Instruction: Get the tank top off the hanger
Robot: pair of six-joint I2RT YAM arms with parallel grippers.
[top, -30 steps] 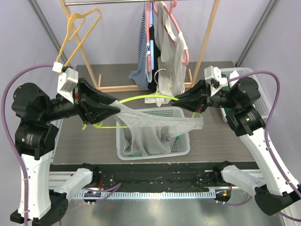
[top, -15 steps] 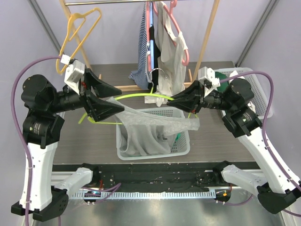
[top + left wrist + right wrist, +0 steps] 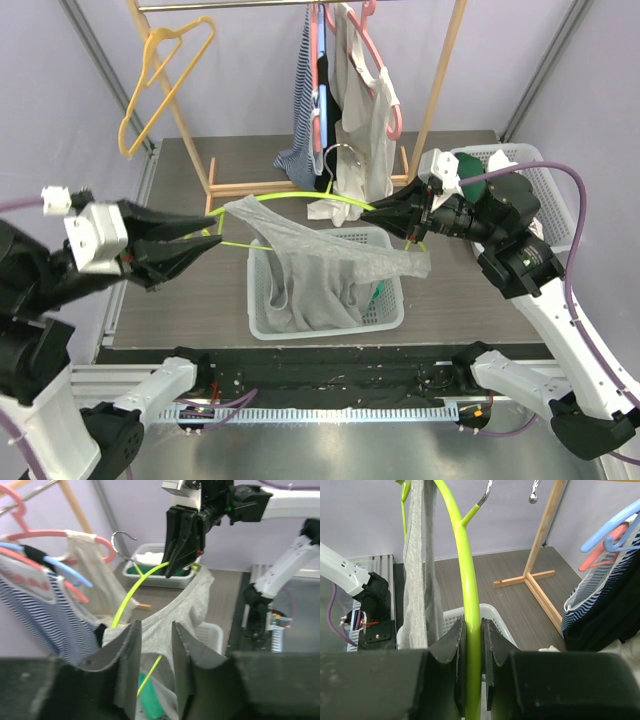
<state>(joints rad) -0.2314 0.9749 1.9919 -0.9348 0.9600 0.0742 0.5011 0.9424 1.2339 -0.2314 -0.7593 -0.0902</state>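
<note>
The grey tank top hangs on a lime green hanger, and its lower part trails into the white basket. My right gripper is shut on the hanger's right arm; the right wrist view shows its jaws pinching the green bar, with the tank top hanging to the left. My left gripper stands open to the left of the garment, apart from it. In the left wrist view the tank top and hanger show beyond that gripper, with nothing between its fingers.
A wooden rack stands at the back with clothes on pink and blue hangers and a bare yellow hanger. A second white basket sits at the far right, behind my right arm.
My left gripper has let go of the tank top's left shoulder and drawn back to the left. The garment stays on the hanger, which my right gripper still holds.
</note>
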